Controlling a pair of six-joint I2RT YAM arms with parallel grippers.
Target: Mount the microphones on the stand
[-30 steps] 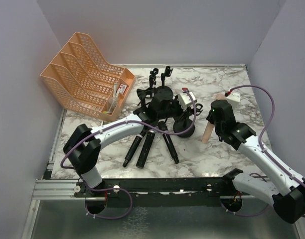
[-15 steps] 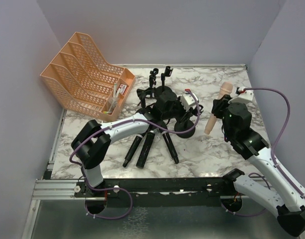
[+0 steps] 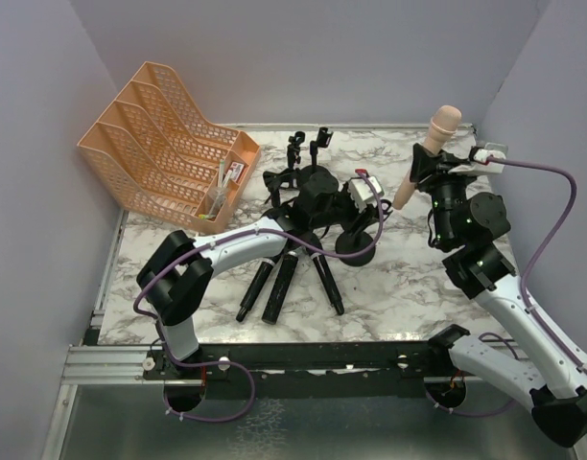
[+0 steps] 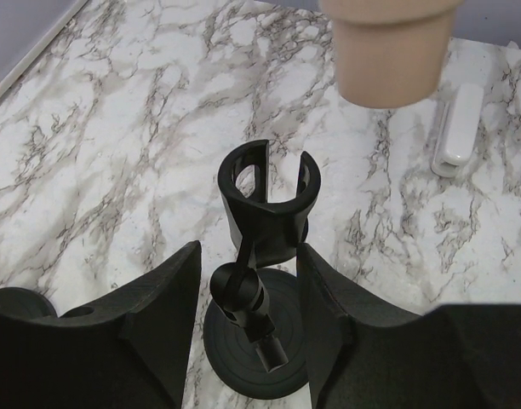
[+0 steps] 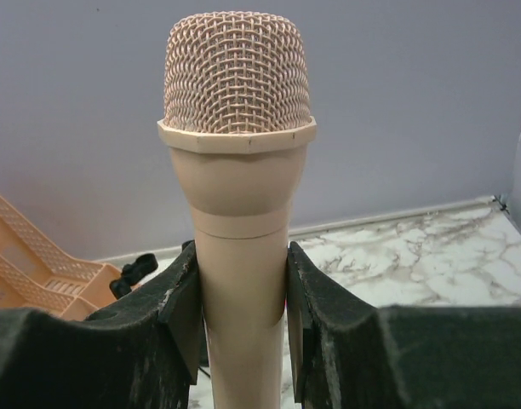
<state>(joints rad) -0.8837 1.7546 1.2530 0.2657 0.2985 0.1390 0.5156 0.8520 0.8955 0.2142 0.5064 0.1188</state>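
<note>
The right fingers point(image 5: 182, 298) clamp the pink mic point(image 5: 240, 213) upright and aloft near the clip point(image 4: 267, 192), set to drop in butt-first. The left fingers point(image 4: 171, 298) stand parted astride the stand point(image 4: 256, 358), likely to steady it. Three black mics point(image 3: 284, 273) lie on the surface point(image 3: 409, 278).

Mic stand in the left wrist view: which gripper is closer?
Left. The left gripper straddles the mic stand, a finger on each side. The right gripper holds the pink mic raised, off to its right.
</note>
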